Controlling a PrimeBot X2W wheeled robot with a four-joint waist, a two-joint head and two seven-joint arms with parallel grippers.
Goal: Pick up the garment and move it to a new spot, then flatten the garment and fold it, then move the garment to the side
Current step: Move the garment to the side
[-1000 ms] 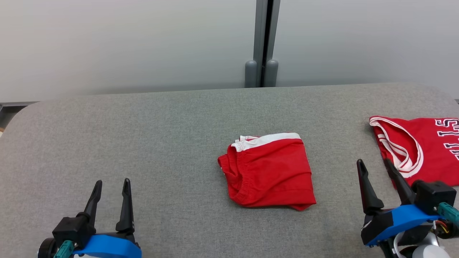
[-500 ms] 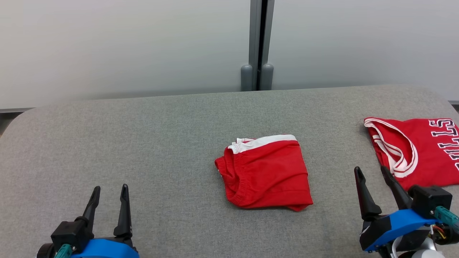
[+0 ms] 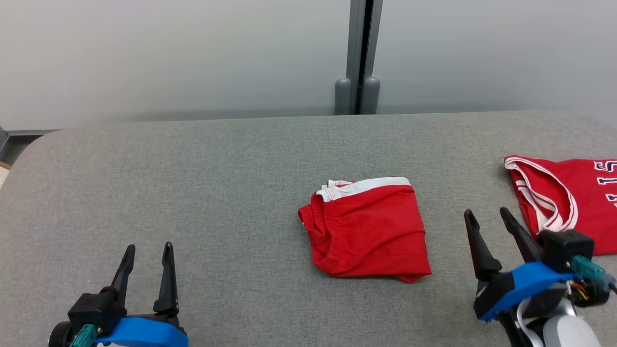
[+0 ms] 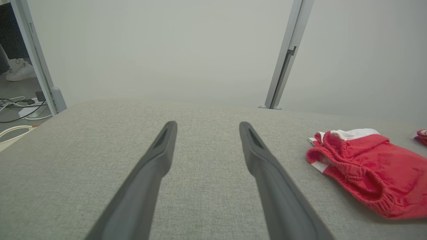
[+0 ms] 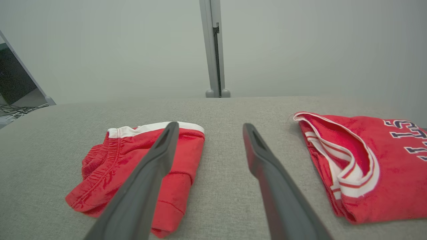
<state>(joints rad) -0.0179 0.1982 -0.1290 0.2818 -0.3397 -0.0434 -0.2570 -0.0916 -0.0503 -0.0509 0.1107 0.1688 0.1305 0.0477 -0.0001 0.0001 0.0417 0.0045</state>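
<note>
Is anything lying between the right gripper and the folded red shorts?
Nothing visible: bare grey padding separates the right gripper from the red shorts. The red jersey lies on its other side.

left claw (image 3: 149,246) and right claw (image 3: 486,211) each show two long tapered dark fingers (image 3: 166,284) rising from a black block (image 3: 94,308) on a bright blue collar (image 3: 144,333), teal plug (image 3: 584,266) alongside, and there's red and yellow wires (image 3: 578,291) by the pale rounded forearm (image 3: 564,333)

Jersey (image 3: 585,197) cut by right edge, lettering partial; fingers (image 5: 150,180) hide part of shorts (image 5: 106,160).
</note>
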